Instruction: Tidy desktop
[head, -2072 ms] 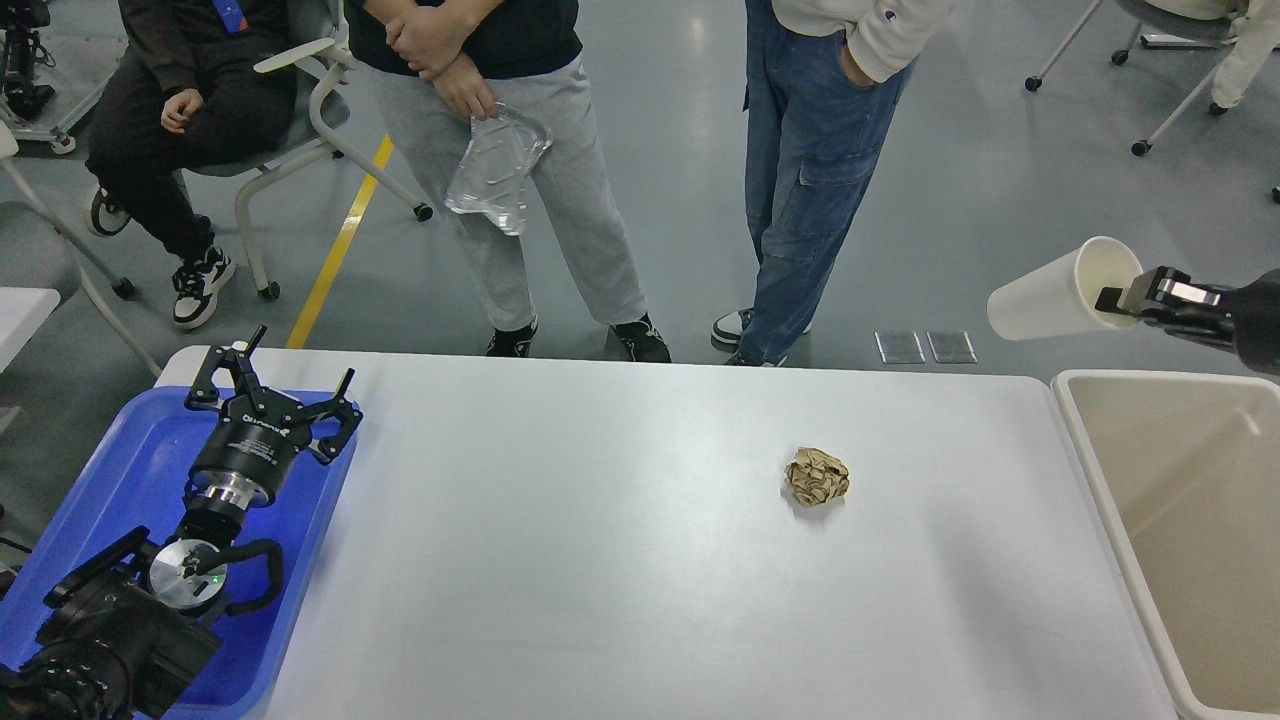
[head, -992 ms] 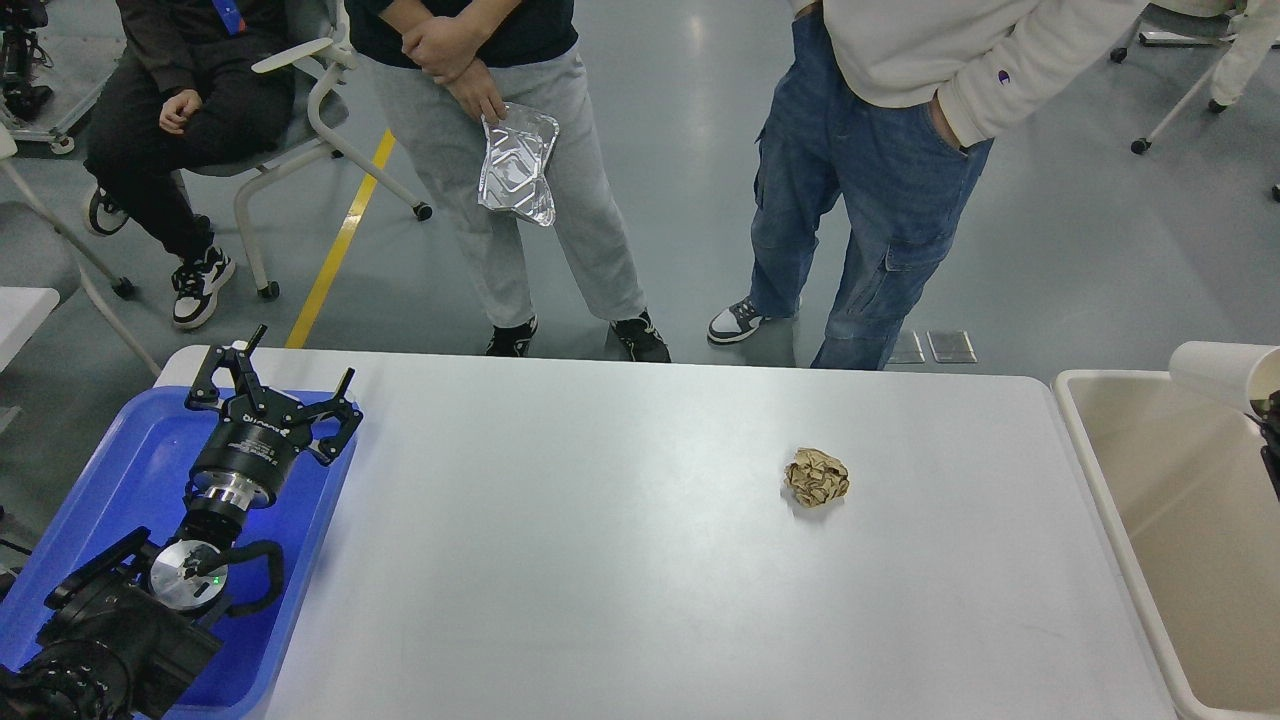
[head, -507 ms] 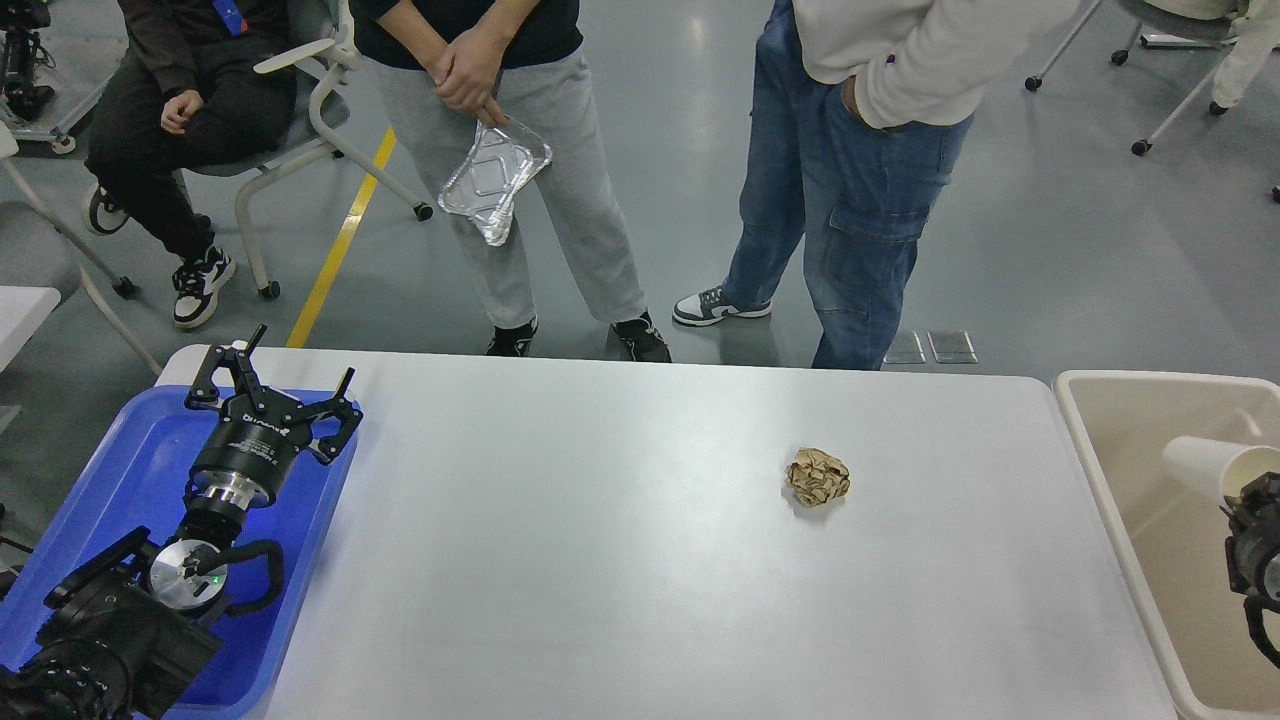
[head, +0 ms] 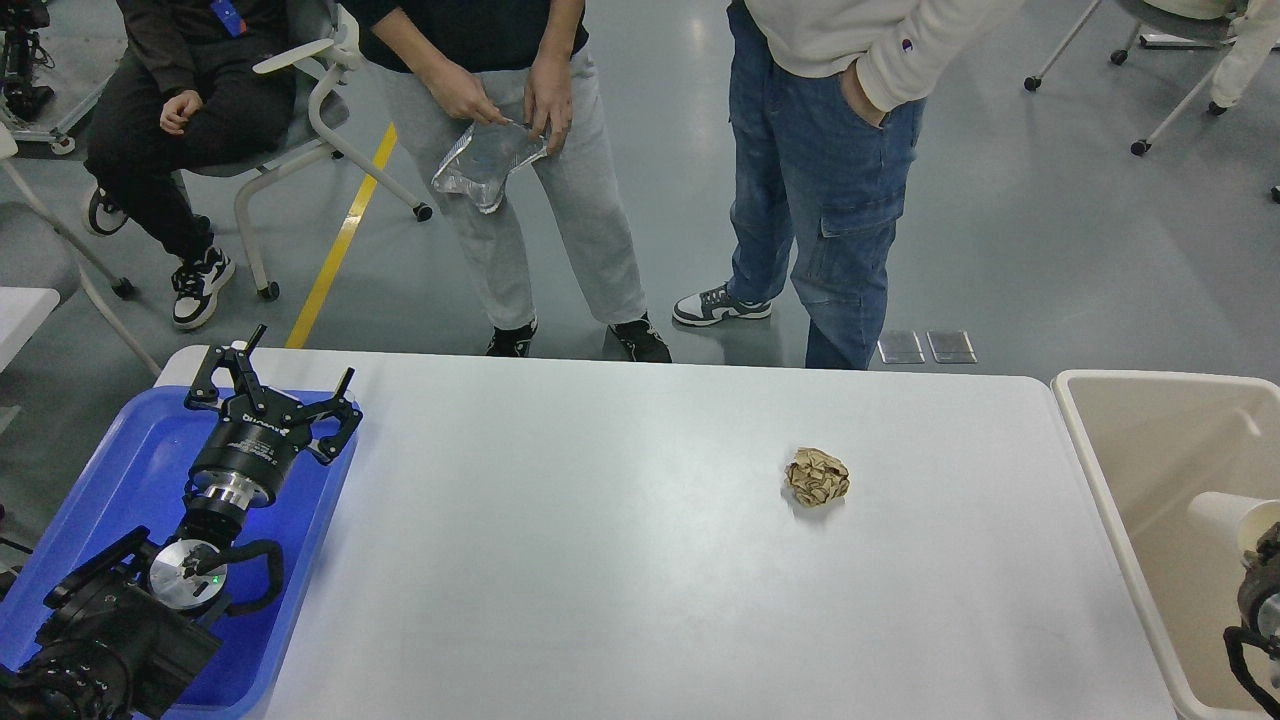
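Observation:
The white desktop (head: 600, 580) holds one crumpled brown paper ball (head: 817, 476), right of centre. My left gripper (head: 285, 375) is open and empty, hovering over the far end of the blue tray (head: 110, 470) at the table's left. My right gripper (head: 1258, 550) is at the right edge, low inside the beige bin (head: 1120, 520). It is shut on the rim of a white paper cup (head: 1222, 516) that lies tilted with its base pointing left. Its fingers are mostly cut off by the frame edge.
Two people stand just beyond the table's far edge. One holds a foil tray (head: 485, 165). A third person sits on a chair (head: 300, 120) at the back left. A yellow floor line (head: 340, 240) runs there.
My right gripper has carried the cup from high beyond the bin down into it, and sank lower over the last half second. The left arm and the paper ball have not moved. The people shifted.

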### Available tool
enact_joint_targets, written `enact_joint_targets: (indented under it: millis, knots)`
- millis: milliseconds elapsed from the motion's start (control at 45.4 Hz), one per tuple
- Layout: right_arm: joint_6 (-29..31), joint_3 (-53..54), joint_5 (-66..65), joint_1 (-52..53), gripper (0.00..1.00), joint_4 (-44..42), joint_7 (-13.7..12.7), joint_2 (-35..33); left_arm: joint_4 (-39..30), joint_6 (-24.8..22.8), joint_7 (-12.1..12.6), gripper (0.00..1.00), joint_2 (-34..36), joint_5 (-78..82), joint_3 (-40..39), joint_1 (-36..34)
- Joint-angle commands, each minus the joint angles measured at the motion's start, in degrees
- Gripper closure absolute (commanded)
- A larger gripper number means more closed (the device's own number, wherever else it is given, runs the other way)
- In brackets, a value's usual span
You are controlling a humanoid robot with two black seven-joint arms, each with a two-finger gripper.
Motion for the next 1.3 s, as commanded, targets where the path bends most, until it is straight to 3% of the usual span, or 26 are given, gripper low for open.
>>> enact_joint_targets:
  millis: [0,176,243,287,331,441,1191,1279]
  knots:
    - [-1.44,0.32,0.23,-0.48,1.00,-0.66,-0.11,0.49,0.06,0.00,0.00,0.00,-0.04,0.00,0.00,0.00]
    - [-1.44,0.32,0.32,-0.39,0.97,-0.75,-0.11,0.49,0.05,0.00,0.00,0.00,0.05,0.00,0.00,0.00]
    - [-1.44,0.50,0.41,-0.39,0.72,-0.66,0.07,0.49,-0.03,0.00,0.00,0.00,0.05,0.00,0.00,0.00]
    - [-1.44,0.50,0.32,-0.39,0.45,-0.74,0.24,0.49,-0.03,0.00,0.00,0.00,0.05,0.00,0.00,0.00]
    - [-1.52,0.58,0.32,-0.39,0.24,-0.75,0.24,0.58,-0.03,0.00,0.00,0.00,0.05,0.00,0.00,0.00]
    - [-1.44,0.59,0.32,0.14,0.02,-0.74,0.24,0.49,-0.03,0.00,0.00,0.00,0.05,0.00,0.00,0.00]
    - [-0.20,-3.72,0.50,8.84,0.00,-0.04,0.77,-1.00,0.05,0.00,0.00,0.00,-0.04,0.00,0.00,0.00]
    - [0.67,-0.57,1.11,9.28,0.00,0.22,2.69,-2.49,-0.03,0.00,0.00,0.00,-0.04,0.00,0.00,0.00]
